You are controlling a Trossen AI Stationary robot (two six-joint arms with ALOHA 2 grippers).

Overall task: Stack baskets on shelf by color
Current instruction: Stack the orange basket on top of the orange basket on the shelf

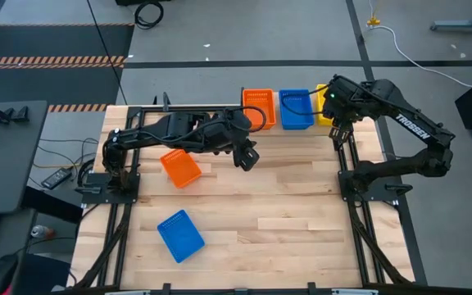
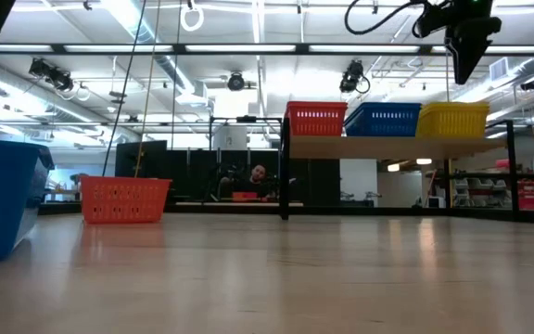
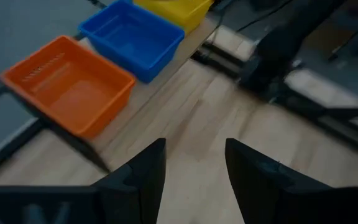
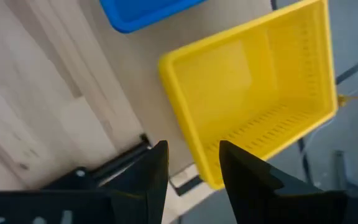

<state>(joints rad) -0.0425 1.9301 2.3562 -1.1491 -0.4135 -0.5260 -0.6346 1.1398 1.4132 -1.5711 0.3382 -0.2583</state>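
Three baskets stand side by side on the shelf [image 2: 378,147] at the table's far edge: orange [image 1: 259,108], blue [image 1: 296,109] and yellow [image 2: 452,119]. A second orange basket [image 1: 180,168] rests on the tabletop at left centre, and a second blue one [image 1: 180,235] near the near-left corner. My left gripper [image 1: 248,157] is open and hovers over the table in front of the shelf's orange basket [image 3: 70,84]. My right gripper [image 4: 193,165] is open above the near right corner of the yellow basket [image 4: 253,93], clear of it in the low view.
The shelf stands on black posts [image 2: 284,176] at the far edge. Bare planks [image 1: 285,197] spread over the table's middle and right. The right arm's base [image 1: 367,184] sits at the right edge and the left arm's base [image 1: 105,184] at the left edge. A person [image 2: 260,176] sits beyond the table.
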